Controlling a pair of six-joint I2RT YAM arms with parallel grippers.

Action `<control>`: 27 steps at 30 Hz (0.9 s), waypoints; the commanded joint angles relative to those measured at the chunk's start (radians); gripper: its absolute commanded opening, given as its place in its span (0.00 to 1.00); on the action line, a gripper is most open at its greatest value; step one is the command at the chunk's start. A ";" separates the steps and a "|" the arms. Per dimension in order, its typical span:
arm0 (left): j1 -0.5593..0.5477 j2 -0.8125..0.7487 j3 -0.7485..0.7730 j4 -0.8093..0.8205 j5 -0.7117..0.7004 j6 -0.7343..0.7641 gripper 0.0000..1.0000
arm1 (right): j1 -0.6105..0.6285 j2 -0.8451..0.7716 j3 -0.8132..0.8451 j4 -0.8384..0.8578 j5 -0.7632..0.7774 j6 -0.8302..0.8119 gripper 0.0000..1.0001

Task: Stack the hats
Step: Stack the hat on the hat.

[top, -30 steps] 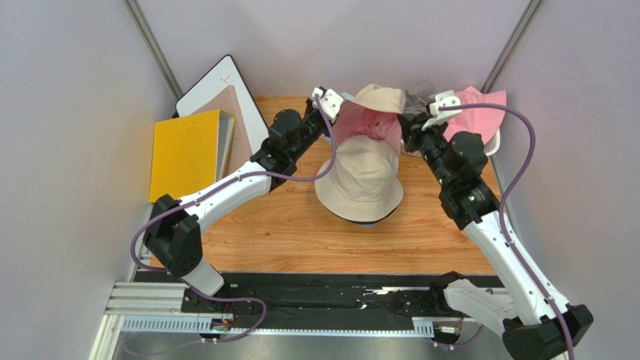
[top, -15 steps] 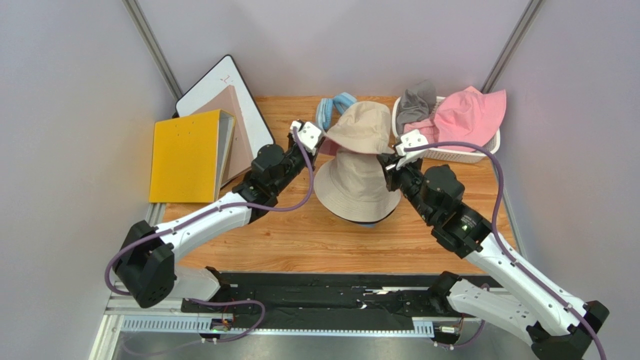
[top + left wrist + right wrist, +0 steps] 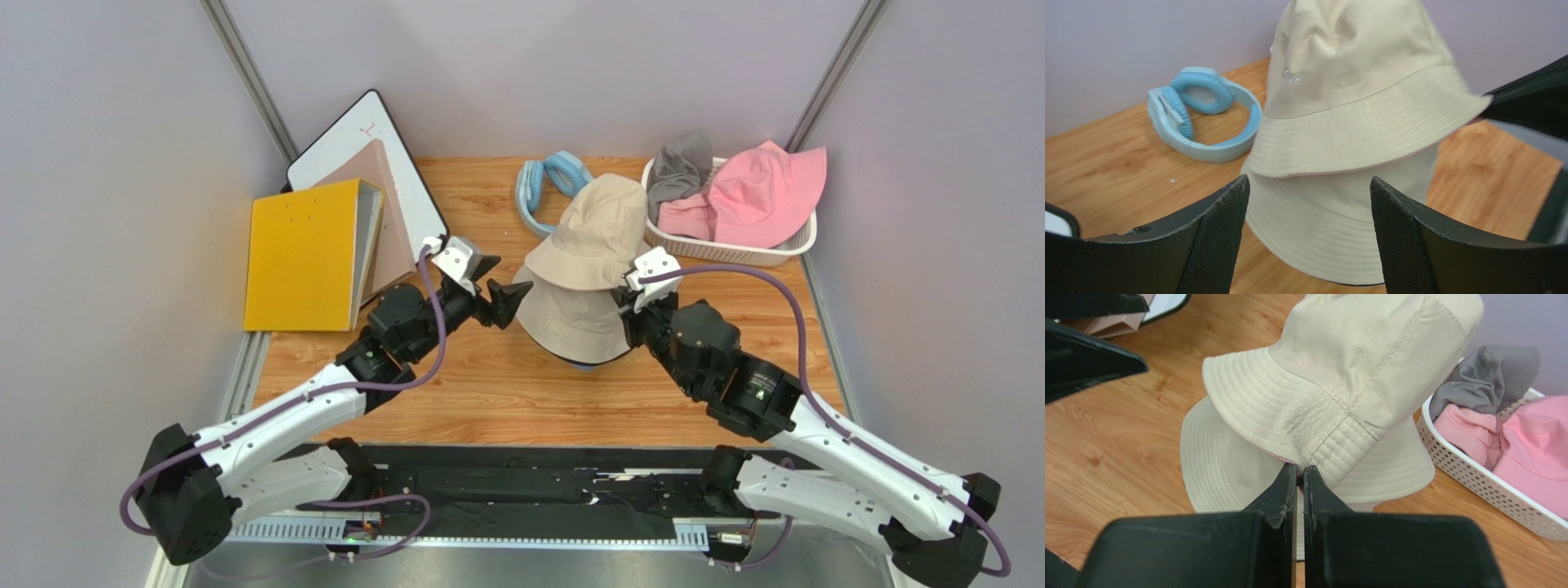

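A beige hat [image 3: 597, 230] lies tilted on top of a second beige hat [image 3: 574, 324], and a dark edge of a hat peeks out beneath them. My right gripper [image 3: 633, 298] [image 3: 1300, 470] is shut on the near brim of the top beige hat [image 3: 1339, 386], whose pink lining shows at the pinch. Just left of the stack, my left gripper [image 3: 501, 279] [image 3: 1309, 202] stands open and apart from both hats, nothing between its fingers. In the left wrist view the top hat [image 3: 1358, 92] overhangs the lower hat [image 3: 1333, 214]. A grey hat [image 3: 678, 165] and a pink hat [image 3: 763, 190] lie in the basket.
The white perforated basket [image 3: 736, 255] [image 3: 1475, 478] stands at the back right. Light blue headphones [image 3: 548, 181] [image 3: 1198, 116] lie behind the stack. A yellow folder [image 3: 303, 251] and a whiteboard [image 3: 356, 135] lean at the back left. Grey walls close in both sides.
The top beige hat came down onto the lower one. My left gripper opened, let go of its brim and drew back to the near left. My right gripper kept its grip and moved nearer.
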 commanded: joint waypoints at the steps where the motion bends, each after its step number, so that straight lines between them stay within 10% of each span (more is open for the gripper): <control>1: -0.008 -0.042 0.002 0.001 0.072 -0.241 0.79 | 0.070 0.021 -0.018 -0.035 0.113 0.052 0.00; 27: -0.010 0.258 0.004 0.220 0.200 -0.729 0.81 | 0.216 0.038 -0.142 -0.024 0.253 0.252 0.00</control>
